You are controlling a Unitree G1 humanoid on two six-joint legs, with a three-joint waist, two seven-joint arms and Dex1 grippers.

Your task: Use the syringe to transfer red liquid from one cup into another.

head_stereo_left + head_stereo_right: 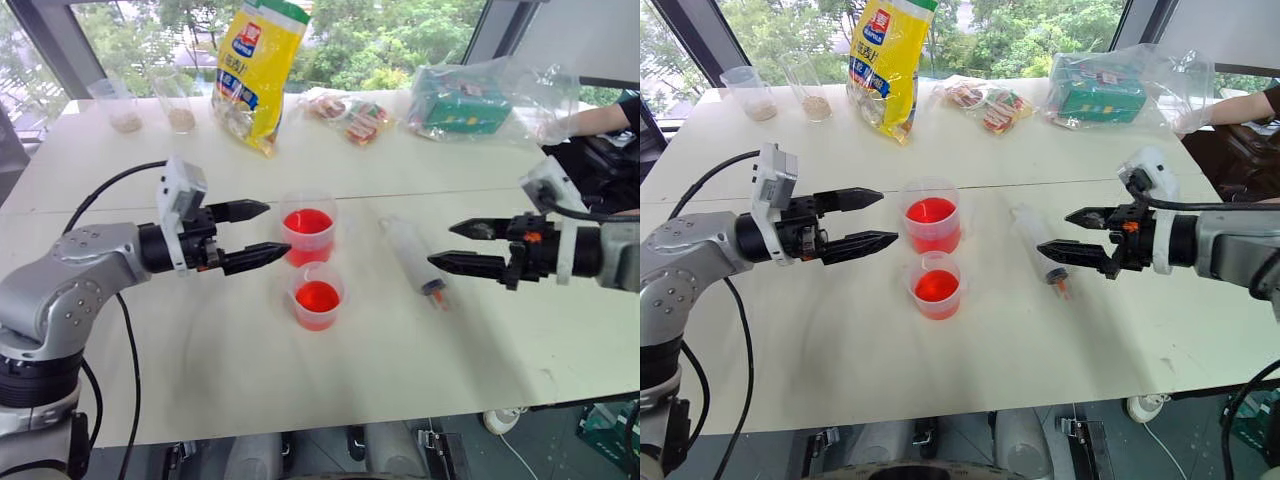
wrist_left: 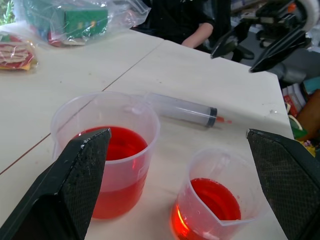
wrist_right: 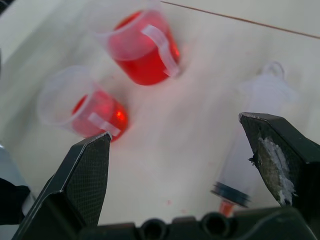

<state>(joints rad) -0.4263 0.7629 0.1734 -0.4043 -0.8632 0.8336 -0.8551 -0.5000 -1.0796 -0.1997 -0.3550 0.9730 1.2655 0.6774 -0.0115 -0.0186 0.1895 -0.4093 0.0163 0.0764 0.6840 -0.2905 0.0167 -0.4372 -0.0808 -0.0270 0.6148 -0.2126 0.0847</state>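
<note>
The taller cup (image 1: 308, 235) of red liquid (image 1: 307, 222) stands mid-table. The shorter lipped cup (image 1: 318, 298), also holding red liquid, sits just in front of it. The clear syringe (image 1: 412, 255) lies flat on the table to the right of the cups, its orange-red tip (image 1: 437, 296) towards me. My left gripper (image 1: 278, 228) hovers open just left of the taller cup with nothing between its fingers. My right gripper (image 1: 441, 245) hangs open above the syringe's right side, also with nothing between its fingers. In the left wrist view, both cups (image 2: 105, 150) (image 2: 220, 200) lie ahead of the left gripper's fingers.
At the back of the table are a yellow bag (image 1: 258, 70), two clear cups of beige grains (image 1: 125, 105) (image 1: 180, 102), snack packets (image 1: 350, 115) and a green box in a plastic bag (image 1: 470, 100). A person's hand (image 1: 555, 128) rests at the far right.
</note>
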